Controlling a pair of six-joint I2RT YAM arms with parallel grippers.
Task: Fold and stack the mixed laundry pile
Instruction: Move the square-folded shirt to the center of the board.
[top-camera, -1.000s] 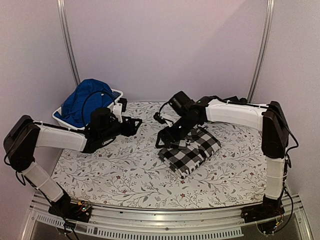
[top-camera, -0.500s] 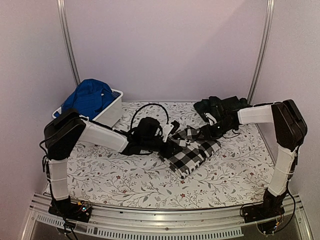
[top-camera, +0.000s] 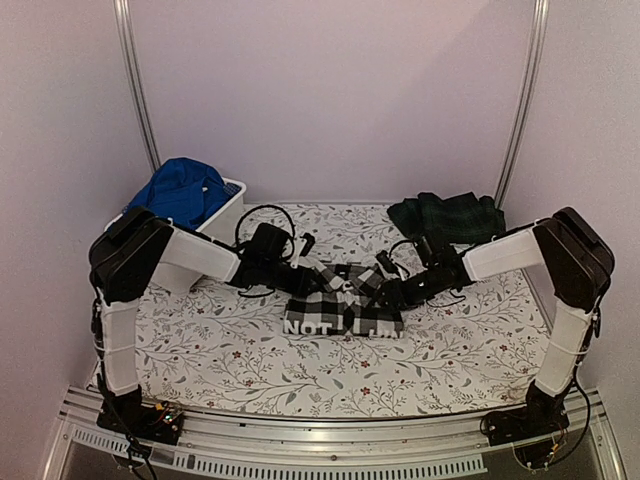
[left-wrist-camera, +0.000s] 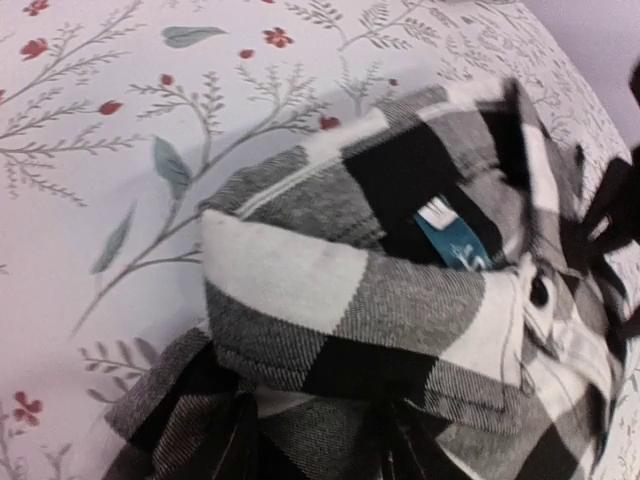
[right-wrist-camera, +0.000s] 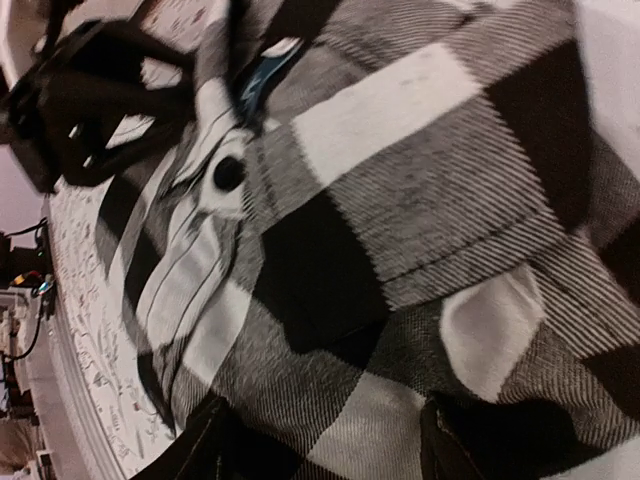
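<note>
My left gripper (left-wrist-camera: 318, 445) is opening on a bunched fold of the checked shirt (top-camera: 345, 308), with the two dark fingers apart at the bottom of my left wrist view. My right gripper (right-wrist-camera: 325, 450) is opening the same way on the opposite side, its fingers sunk into the weave. I judge I held it at both ends so I could pull the shirt flat and square it, rather than drag it by one corner.

The left gripper is at the edge of the shirt nearer the white tub (top-camera: 232, 200), and the right gripper is at the edge farther from it. Between them I can see the collar (left-wrist-camera: 360, 300), a teal label (left-wrist-camera: 450, 240) and a dark button (right-wrist-camera: 228, 172), so the neck end faces up.

The shirt lies right of the tub on the floral table cover (top-camera: 230, 350). The blue garment (top-camera: 180, 195) is heaped inside the tub, not yet folded. The tartan garment (top-camera: 447, 215) lies well to the right of the tub at the far edge of the table, apart from the shirt. That leaves room to fold.
</note>
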